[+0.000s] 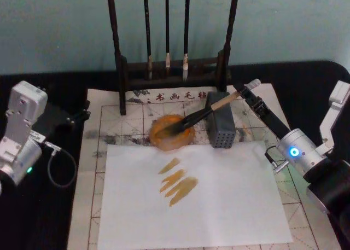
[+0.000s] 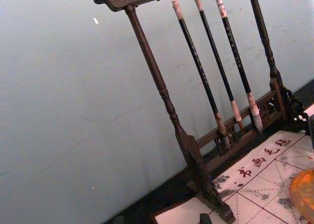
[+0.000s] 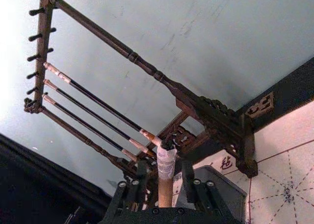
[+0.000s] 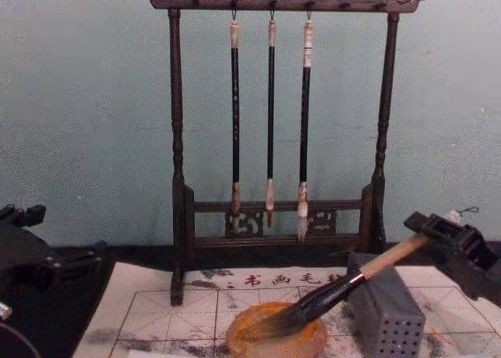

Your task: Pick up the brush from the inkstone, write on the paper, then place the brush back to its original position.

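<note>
- Your right gripper (image 1: 247, 91) is closing on the brush (image 1: 210, 109) at its far-right top end.
- The brush tip rests in the ink dish (image 1: 167, 142).
- Your left gripper (image 1: 79, 116) sits parked left; it is open and empty.

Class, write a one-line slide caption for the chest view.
Right gripper closes on the brush, tip in the inkstone, near the brush rack; left gripper parked.
</note>
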Available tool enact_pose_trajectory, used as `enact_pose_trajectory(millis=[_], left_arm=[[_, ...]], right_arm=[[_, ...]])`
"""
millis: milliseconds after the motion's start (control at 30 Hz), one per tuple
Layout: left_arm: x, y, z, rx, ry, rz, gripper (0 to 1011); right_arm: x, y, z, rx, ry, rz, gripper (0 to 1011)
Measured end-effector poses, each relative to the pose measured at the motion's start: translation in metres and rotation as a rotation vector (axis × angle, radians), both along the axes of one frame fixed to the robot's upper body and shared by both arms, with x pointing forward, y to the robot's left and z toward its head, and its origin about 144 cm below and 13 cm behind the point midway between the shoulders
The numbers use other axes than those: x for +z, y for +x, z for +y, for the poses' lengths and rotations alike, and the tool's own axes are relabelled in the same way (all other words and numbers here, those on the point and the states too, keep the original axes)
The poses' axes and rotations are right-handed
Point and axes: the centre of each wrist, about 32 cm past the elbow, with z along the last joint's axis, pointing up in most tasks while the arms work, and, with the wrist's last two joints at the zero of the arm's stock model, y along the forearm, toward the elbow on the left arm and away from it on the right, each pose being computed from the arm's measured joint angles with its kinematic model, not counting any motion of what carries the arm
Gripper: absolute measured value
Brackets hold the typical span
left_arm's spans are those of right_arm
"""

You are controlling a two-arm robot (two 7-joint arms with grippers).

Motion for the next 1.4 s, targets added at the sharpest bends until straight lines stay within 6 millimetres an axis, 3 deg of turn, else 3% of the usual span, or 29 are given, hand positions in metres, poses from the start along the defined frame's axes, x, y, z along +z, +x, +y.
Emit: enact_pose_trajectory(millis=[333,1400], left_arm=[[0.0000,0.0000,0.0000,0.000,0.000,0.000,1001],[0.0000,0.0000,0.0000,0.000,0.000,0.000,1001]], right_arm=[[0.0000,0.0000,0.0000,0.000,0.000,0.000,176],[0.0049,-0.0003,-0.0036,0.007,0.075,-0.025,175]])
